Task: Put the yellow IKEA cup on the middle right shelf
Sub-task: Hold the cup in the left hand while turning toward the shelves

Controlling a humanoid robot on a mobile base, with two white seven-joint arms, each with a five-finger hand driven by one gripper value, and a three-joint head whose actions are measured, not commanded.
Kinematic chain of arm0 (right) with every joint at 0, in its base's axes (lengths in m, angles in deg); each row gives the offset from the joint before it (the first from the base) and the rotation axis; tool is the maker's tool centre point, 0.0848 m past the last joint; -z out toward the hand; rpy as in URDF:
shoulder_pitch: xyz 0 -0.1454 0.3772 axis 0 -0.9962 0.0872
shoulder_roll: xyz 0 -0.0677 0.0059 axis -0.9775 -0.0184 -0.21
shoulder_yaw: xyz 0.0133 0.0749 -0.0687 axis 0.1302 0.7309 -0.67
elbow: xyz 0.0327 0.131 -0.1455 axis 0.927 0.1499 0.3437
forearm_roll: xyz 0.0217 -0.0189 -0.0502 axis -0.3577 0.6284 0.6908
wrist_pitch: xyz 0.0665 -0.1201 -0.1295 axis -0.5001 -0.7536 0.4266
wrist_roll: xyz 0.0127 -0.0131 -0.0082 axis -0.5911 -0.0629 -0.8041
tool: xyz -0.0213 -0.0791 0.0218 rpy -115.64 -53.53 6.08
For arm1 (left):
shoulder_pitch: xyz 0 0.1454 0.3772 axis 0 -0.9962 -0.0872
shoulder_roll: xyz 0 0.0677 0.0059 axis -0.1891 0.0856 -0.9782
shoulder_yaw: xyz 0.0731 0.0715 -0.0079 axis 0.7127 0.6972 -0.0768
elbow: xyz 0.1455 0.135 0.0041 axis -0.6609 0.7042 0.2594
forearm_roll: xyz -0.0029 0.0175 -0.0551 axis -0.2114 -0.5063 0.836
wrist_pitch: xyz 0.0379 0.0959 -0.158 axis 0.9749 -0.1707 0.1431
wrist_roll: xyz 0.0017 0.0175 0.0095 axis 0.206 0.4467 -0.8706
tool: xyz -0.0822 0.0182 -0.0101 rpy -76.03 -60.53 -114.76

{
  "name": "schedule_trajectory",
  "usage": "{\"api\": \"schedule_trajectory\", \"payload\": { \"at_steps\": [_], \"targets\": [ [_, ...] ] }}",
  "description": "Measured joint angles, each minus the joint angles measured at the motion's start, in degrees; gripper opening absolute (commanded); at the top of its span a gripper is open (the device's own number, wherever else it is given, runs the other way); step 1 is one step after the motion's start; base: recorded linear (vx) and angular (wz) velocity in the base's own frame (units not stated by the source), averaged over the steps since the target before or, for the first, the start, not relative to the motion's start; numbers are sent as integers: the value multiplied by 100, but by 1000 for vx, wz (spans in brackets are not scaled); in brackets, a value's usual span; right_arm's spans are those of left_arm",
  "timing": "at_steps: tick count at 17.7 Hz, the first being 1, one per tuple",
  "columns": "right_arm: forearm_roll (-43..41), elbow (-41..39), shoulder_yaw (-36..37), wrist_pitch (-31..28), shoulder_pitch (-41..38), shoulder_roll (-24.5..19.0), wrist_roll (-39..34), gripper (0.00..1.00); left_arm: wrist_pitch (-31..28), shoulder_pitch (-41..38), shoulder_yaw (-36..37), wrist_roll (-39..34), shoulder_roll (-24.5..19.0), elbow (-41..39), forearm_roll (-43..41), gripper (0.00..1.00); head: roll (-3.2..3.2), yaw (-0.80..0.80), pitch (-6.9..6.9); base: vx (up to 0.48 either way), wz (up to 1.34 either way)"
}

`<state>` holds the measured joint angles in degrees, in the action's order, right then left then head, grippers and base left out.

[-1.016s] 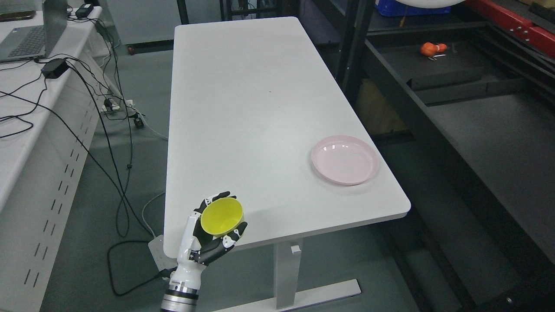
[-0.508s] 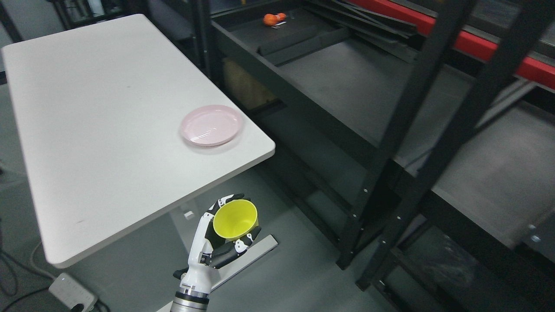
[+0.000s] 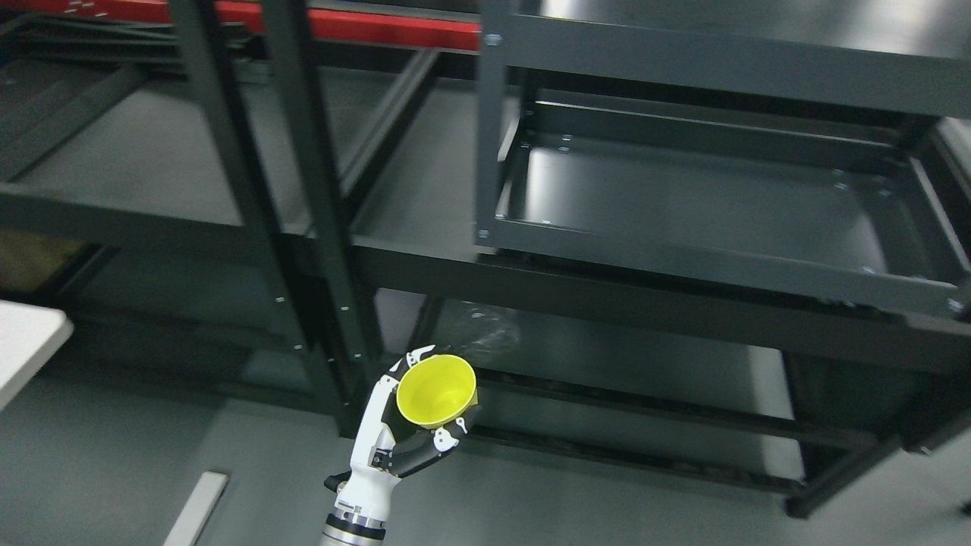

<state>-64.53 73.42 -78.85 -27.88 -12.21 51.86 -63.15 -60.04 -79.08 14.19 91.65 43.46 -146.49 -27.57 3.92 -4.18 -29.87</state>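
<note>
The yellow cup (image 3: 438,383) is held in my left hand (image 3: 432,413), low in the head view and left of the middle. The cup tilts with its open mouth facing up toward the camera. The white and black fingers (image 3: 447,438) curl around its lower wall. The hand hangs over the floor in front of a dark metal rack (image 3: 318,212). A dark tray-like shelf (image 3: 705,197) sits above and to the right of the cup, apart from it. A lower shelf (image 3: 607,341) lies just behind the cup. The right arm does not show.
Two upright rack posts (image 3: 227,152) stand just left of and behind the hand. A white table corner (image 3: 26,341) shows at the left edge. A red beam (image 3: 379,26) runs along the top. A pale strip (image 3: 196,506) lies on the grey floor.
The whole picture has swung to the right: the pink plate and all but a corner of the white table have left view and the rack now fills it. The left hand still holds the cup the same way.
</note>
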Motion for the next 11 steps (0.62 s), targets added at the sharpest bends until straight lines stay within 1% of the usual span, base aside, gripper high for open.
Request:
{"api": "schedule_trajectory", "payload": {
  "at_steps": [2,4,6,11],
  "targets": [
    [0,1,0,0,-1,0,1,99,19,48,75,0,0,-13,7,1,0,0,0,-100,-1024],
    [0,1,0,0,-1,0,1,99,46,123,138,0,0,-35,13,1,0,0,0,-72,-707],
    [0,0,0,0,2,0,1,99,56,217,196,0,0,-90,18,1,0,0,1,-25,-323],
    [0,-1,0,0,8,0,1,99,60,508,303,0,0,-278,22,1,0,0,1,52,81]
  ]
}}
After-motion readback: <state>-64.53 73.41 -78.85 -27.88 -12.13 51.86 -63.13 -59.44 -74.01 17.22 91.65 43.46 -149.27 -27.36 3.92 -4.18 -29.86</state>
